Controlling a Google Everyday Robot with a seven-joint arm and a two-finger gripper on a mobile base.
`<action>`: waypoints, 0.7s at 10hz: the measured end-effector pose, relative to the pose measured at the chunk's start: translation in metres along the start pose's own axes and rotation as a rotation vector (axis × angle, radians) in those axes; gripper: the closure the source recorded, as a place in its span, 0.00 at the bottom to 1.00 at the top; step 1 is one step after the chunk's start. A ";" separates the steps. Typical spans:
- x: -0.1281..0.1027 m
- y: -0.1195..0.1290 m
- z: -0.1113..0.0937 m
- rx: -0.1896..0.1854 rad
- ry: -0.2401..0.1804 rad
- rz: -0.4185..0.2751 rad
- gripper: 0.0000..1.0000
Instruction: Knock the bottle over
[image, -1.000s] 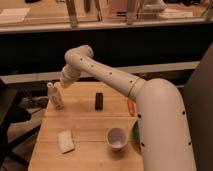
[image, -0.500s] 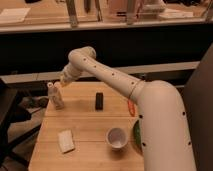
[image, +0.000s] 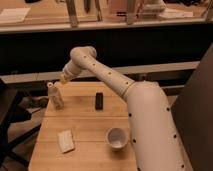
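On the wooden table, four loose items are counted: one bottle, one packet, one block and one cup. One arm and one gripper are recorded above them.

At the far left corner of the table, the bottle is found standing on its base, close to the left edge. It is pale and slim, with a narrow neck and a small cap at the top. It has not been knocked over.

The gripper is held above the bottle and slightly to its right, near the level of the cap. It is close to the bottle's top, but whether contact is made cannot be told. Whether the gripper is spread or closed cannot be told either.

Toward the near left of the table, one flat white packet is laid down, well apart from the bottle.

Near the middle of the far half, one small black block is set upright, to the right of the bottle and apart from it.

Nearer and further right, one white cup is placed with its mouth upward, just beside the base of the arm.

The white arm is seen rising at the right side of the table and reaching over it leftward to the gripper.
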 end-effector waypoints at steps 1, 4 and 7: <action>0.002 -0.002 0.004 0.014 -0.006 -0.016 0.98; 0.018 -0.020 0.024 0.087 -0.024 -0.089 0.98; 0.025 -0.041 0.031 0.166 -0.028 -0.147 0.98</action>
